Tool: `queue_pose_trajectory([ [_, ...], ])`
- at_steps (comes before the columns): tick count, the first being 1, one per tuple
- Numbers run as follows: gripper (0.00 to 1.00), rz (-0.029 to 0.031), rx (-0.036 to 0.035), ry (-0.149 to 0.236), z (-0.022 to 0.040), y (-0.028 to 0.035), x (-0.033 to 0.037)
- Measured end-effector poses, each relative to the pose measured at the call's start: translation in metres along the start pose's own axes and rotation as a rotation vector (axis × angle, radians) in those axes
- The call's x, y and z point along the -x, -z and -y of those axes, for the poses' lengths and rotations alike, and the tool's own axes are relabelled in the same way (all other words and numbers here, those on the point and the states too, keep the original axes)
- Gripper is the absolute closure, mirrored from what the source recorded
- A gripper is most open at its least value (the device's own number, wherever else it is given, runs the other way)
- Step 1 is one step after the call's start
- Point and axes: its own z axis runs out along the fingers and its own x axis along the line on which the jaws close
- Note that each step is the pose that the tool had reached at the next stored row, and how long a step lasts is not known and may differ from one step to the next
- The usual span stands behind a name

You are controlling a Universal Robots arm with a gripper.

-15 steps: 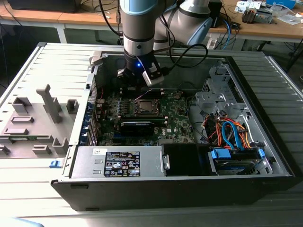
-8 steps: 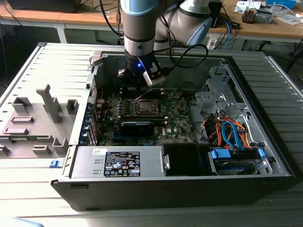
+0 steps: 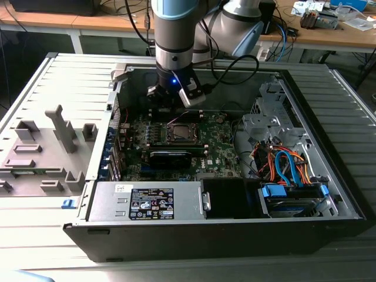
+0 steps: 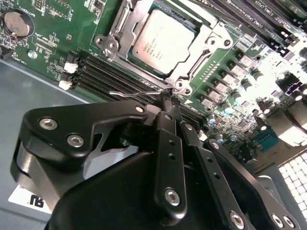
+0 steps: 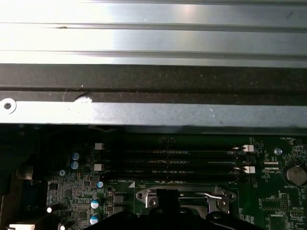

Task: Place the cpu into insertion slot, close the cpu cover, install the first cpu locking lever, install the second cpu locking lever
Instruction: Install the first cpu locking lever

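Gripper position: low over the green motherboard, tips at the corner of the socket nearest the memory slots. In the exterior view the arm is seen reaching down into the open computer case, just above the insertion slot.

Fingers: drawn narrow, no gap visible between them in the second wrist view. The tips meet a thin wire locking lever, which stands raised off the board and runs alongside the memory slots. Whether the wire is pinched or only pressed by the tips cannot be told.

Cpu: seated flat in the slot, silvery top up, square to the socket rim. Placement is judged done.

Cpu cover: lying down around the chip, its cut-out framing the silvery top; the frame is also seen edge-on in the first wrist view. Closing is judged done.

Reasoning noted: narrow fingers suit a wire this thin, and the approach from the memory-slot side puts the tips near the lever's hinge end. The lever is not yet latched, since it sits clear of the board. The state of the other lever cannot be made out.
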Motion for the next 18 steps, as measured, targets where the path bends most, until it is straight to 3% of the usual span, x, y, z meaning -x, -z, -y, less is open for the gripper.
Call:
queue_pose_trajectory([
  [18, 0.89, 0.0, -0.0001, 0.0, 0.0002, -0.0005, 0.0091],
])
